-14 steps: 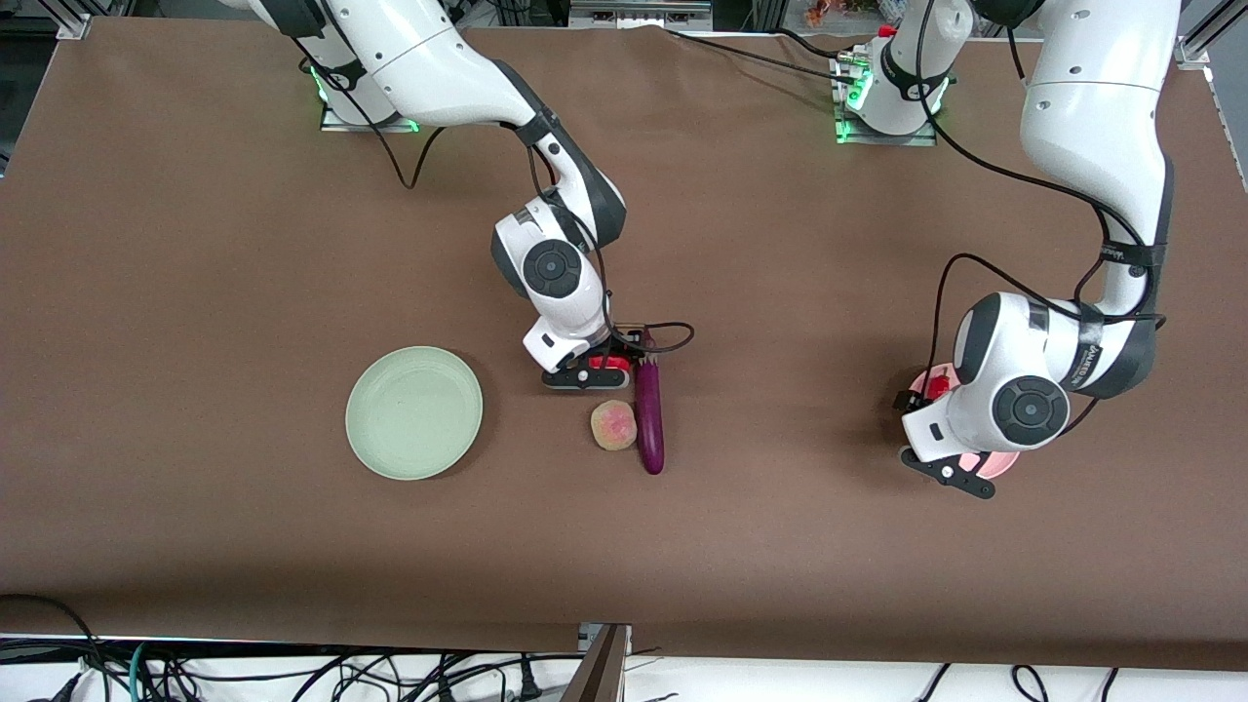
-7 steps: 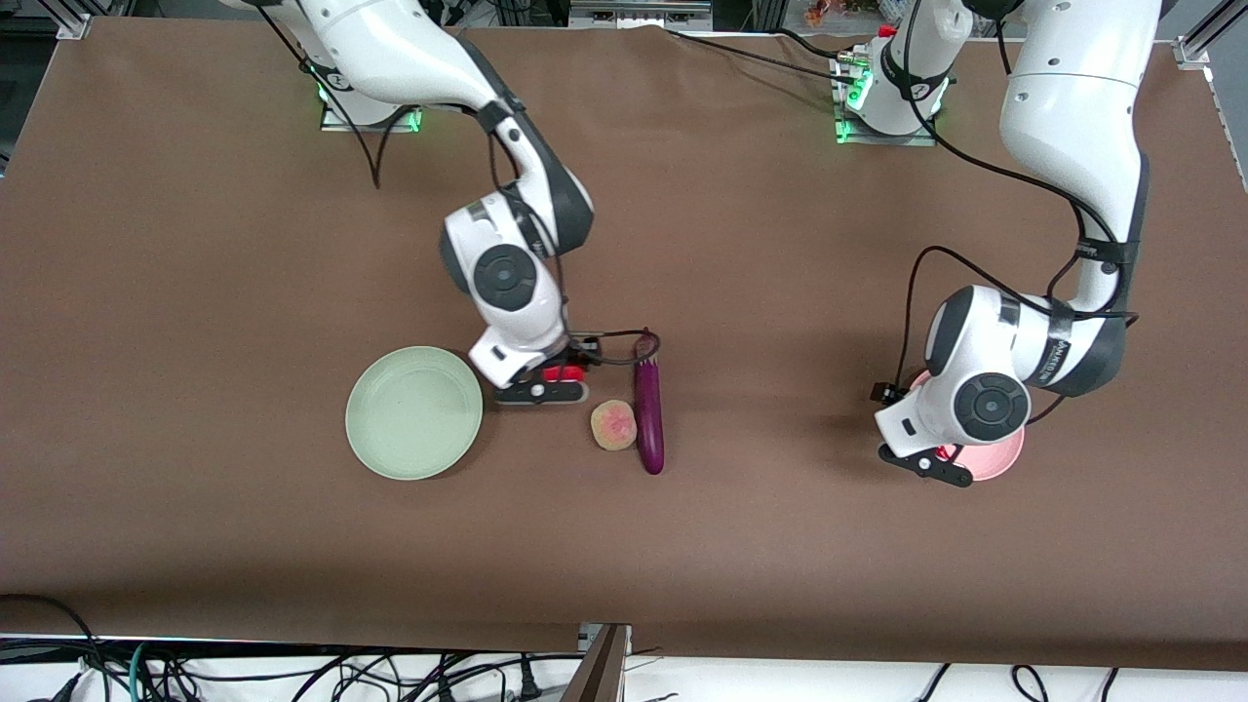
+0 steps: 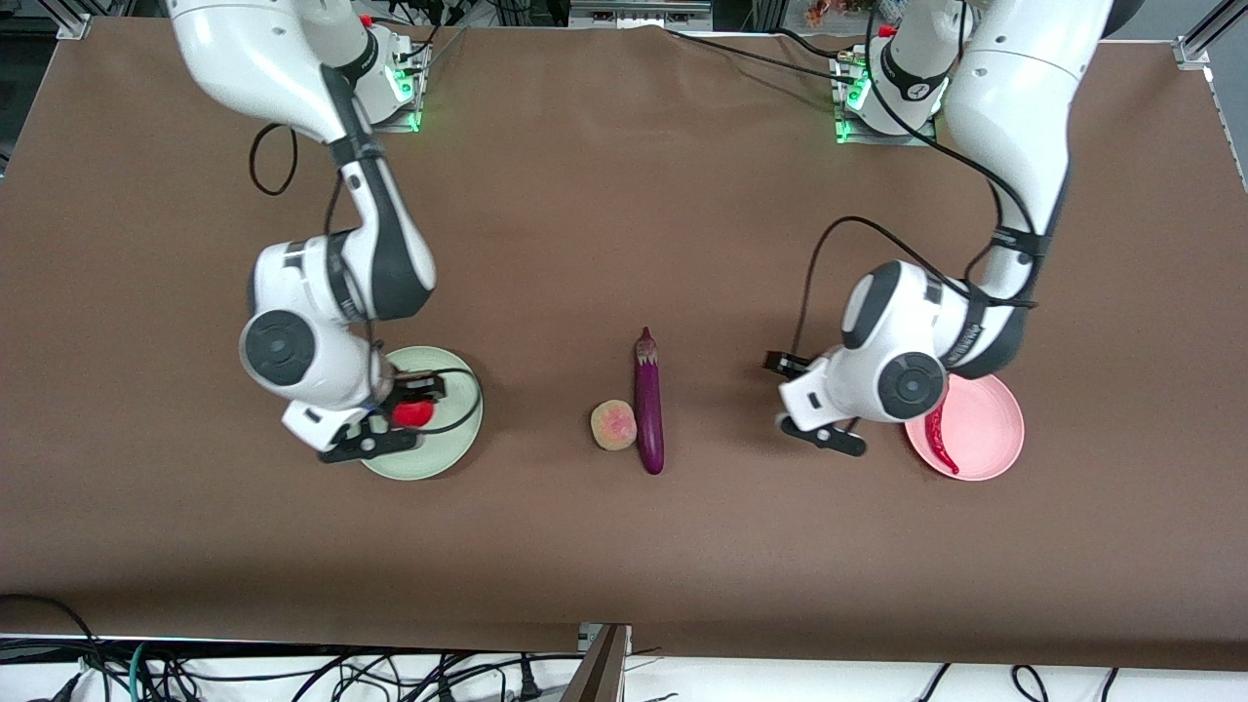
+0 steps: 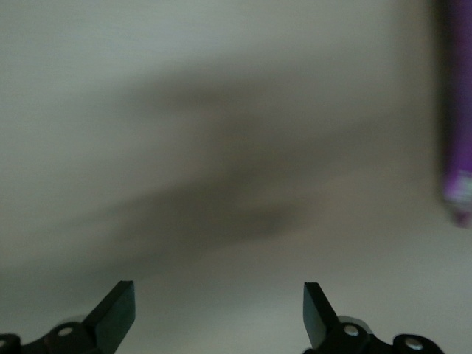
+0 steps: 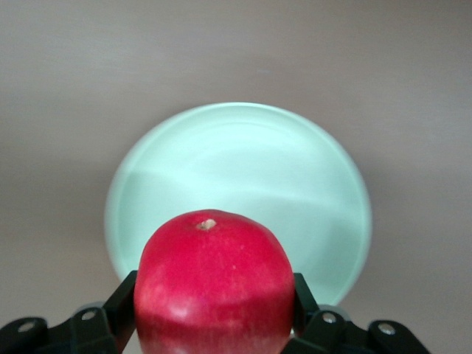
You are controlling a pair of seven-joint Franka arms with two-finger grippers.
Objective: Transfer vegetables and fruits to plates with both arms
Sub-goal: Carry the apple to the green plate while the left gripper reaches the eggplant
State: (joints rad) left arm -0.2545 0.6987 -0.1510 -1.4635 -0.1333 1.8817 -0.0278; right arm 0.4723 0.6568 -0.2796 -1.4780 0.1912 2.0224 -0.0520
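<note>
My right gripper (image 3: pixel 402 421) is shut on the round red pomegranate (image 3: pixel 413 413) and holds it over the pale green plate (image 3: pixel 444 444). In the right wrist view the pomegranate (image 5: pixel 215 284) fills the jaws, with the green plate (image 5: pixel 243 169) below it. The red chili pepper (image 3: pixel 941 434) lies on the pink plate (image 3: pixel 985 429). My left gripper (image 3: pixel 829 432) hangs open and empty over bare table between the pink plate and the purple eggplant (image 3: pixel 648 409). The blotched peach (image 3: pixel 613 426) lies against the eggplant, toward the right arm's end. The left wrist view shows the open left gripper (image 4: pixel 217 313) and the eggplant (image 4: pixel 457 110).
A brown cloth covers the whole table (image 3: pixel 624 546). Black cables (image 3: pixel 292 673) lie below its edge nearest the front camera. Both arm bases (image 3: pixel 882 97) stand along the edge farthest from the front camera.
My right arm has carried the pomegranate from beside the eggplant to over the green plate. My left arm has swung off the pink plate toward the middle, uncovering the chili.
</note>
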